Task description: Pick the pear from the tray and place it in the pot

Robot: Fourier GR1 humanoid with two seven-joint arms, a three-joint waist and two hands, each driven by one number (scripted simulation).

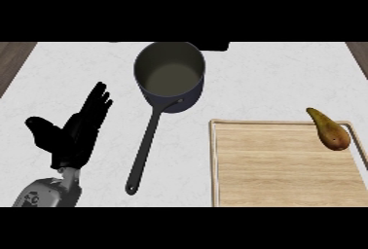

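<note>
A brownish-yellow pear [329,130] lies on the wooden tray [280,168] near its far right corner, stem end pointing up-left. A dark pot [170,73] stands on the white counter at the upper middle, hollow inside, its long black handle [144,151] running down toward the lower edge. My left hand [75,131] rests open at the left with fingers up, apart from the pot's handle. No right hand shows in the head view.
The white counter [287,78] spreads between the pot and the tray. Wooden strips show at the far left [13,61] and far right [358,51] edges. A dark object [214,46] sits behind the pot at the counter's back.
</note>
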